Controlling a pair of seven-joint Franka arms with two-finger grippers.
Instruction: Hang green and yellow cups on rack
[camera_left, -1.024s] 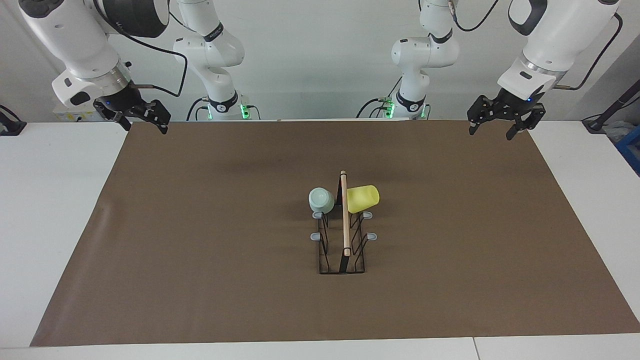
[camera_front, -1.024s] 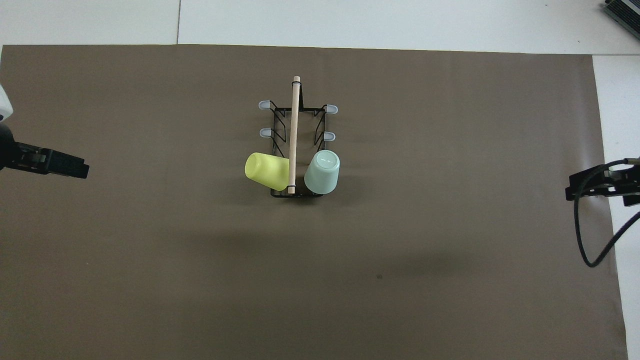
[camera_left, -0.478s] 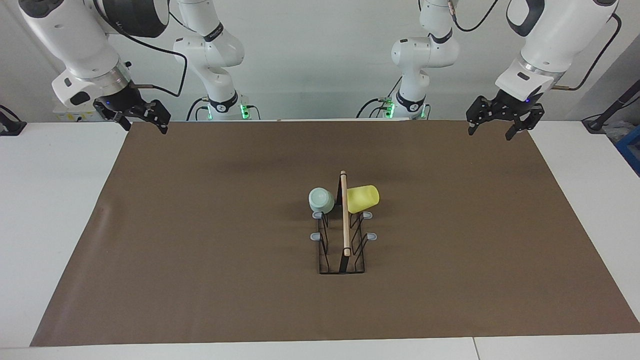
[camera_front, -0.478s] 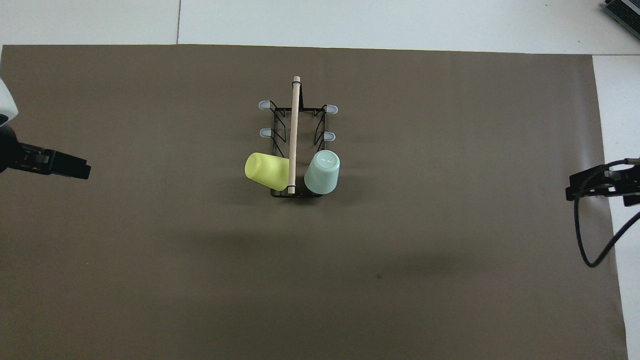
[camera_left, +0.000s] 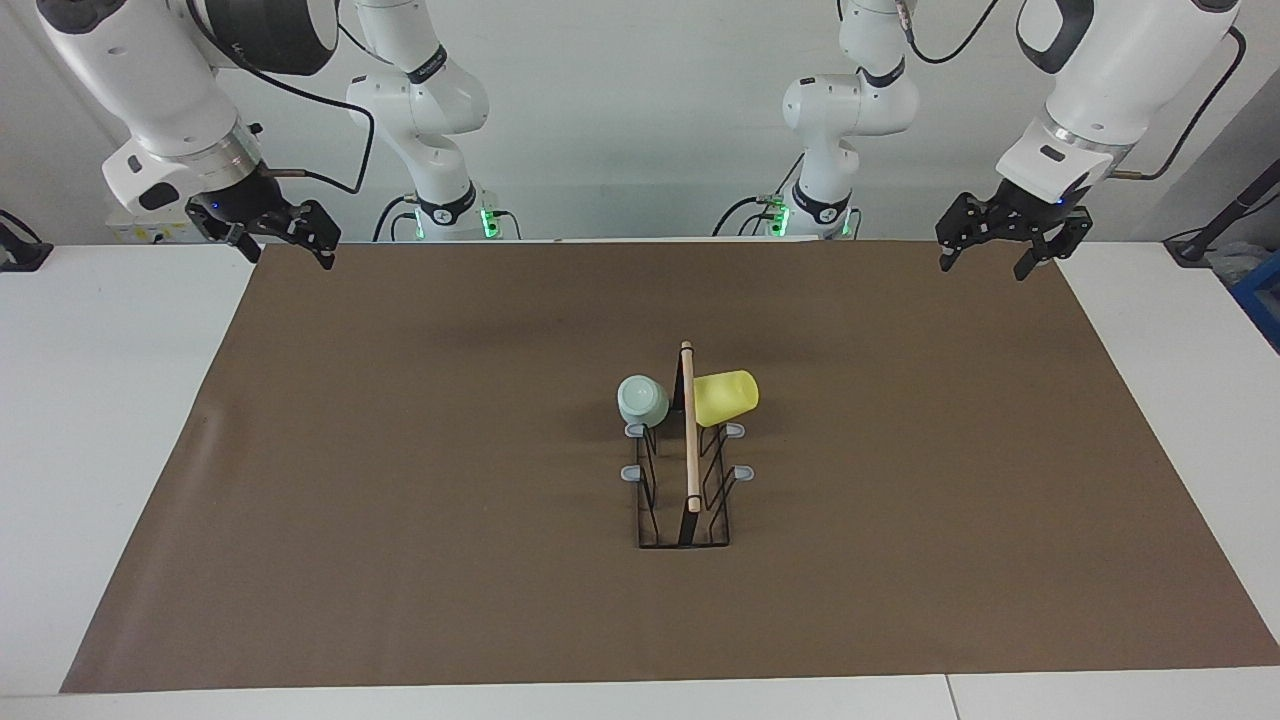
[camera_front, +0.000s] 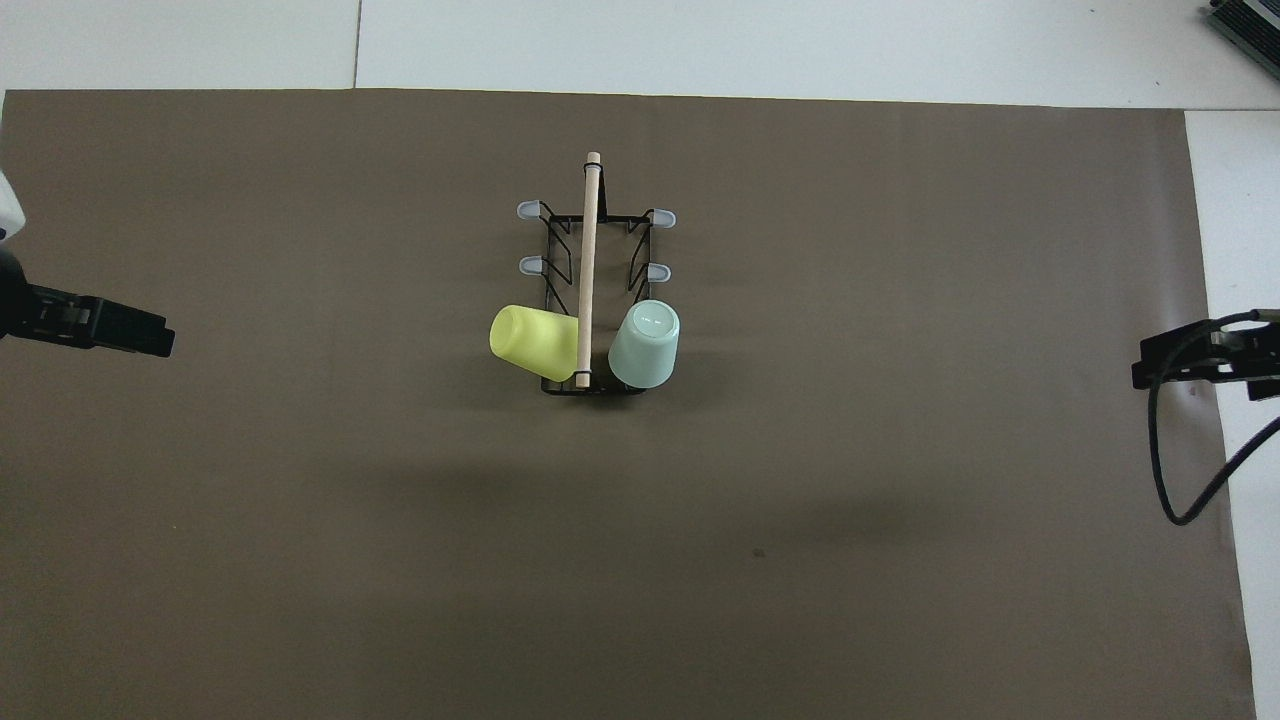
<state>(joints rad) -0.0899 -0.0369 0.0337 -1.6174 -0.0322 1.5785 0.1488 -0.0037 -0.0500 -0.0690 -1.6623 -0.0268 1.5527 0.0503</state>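
Facing view: the rack (camera_left: 685, 470) stands mid-mat (camera_left: 400, 450), unmoved, with the green cup (camera_left: 642, 399) and yellow cup (camera_left: 726, 397) hung on its prongs nearest the robots, as before. The left gripper (camera_left: 1000, 250) and right gripper (camera_left: 285, 238), both empty with fingers spread, have barely shifted over the mat's corners.

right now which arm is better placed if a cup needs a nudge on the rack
Neither clearly: both cups already hang on the rack. Left gripper serves the yellow cup's side, right gripper the green cup's. Both are open, raised near the mat's corners.
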